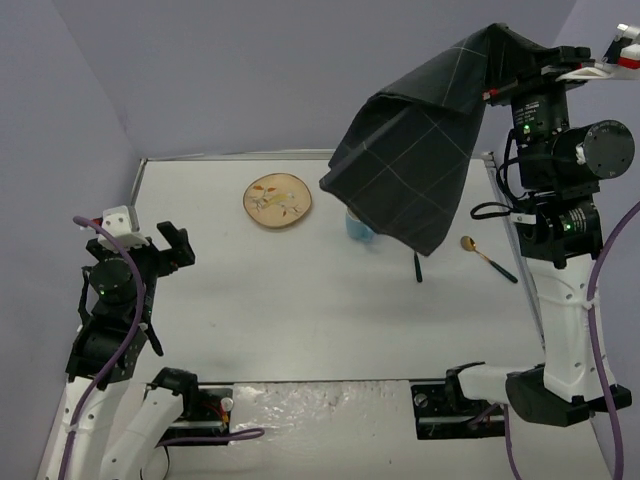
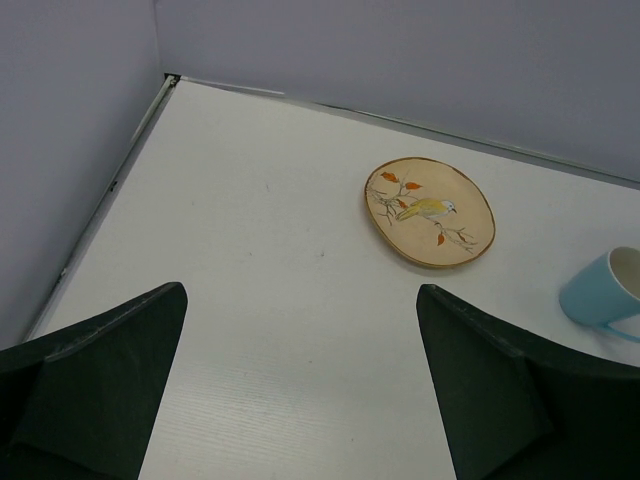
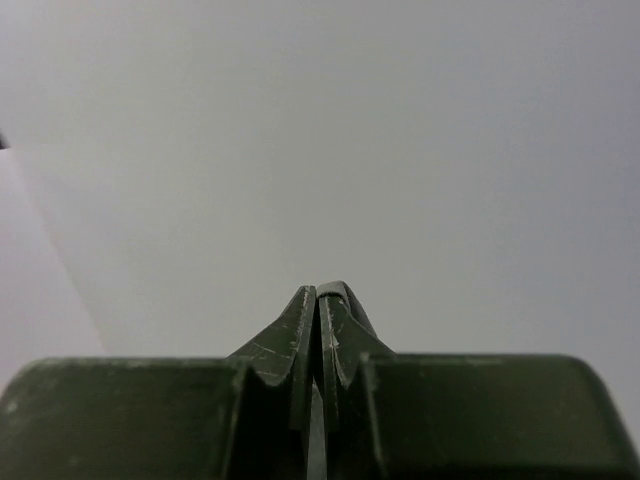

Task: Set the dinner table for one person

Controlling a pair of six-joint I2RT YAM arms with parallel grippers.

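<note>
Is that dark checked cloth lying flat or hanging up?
Hanging: the dark grey checked cloth placemat droops from the raised right gripper above the large white tabletop.

The dinner table (image 1: 300, 330) was plain white, edged in dull metal. The plate (image 1: 277, 199) was tan with a gold rim, painted with a yellow bird on a twig among orange-red leaves. Right of the plate, the mug (image 2: 600, 290) was pale blue outside and cream inside. Hanging above and right of the plate, the placemat (image 1: 410, 150) was dark grey, checked with thin pale lines. Farther right of the plate, the spoon (image 1: 490, 260) had a gold bowl and a dark handle. The walls (image 1: 250, 70) were lavender.
</note>
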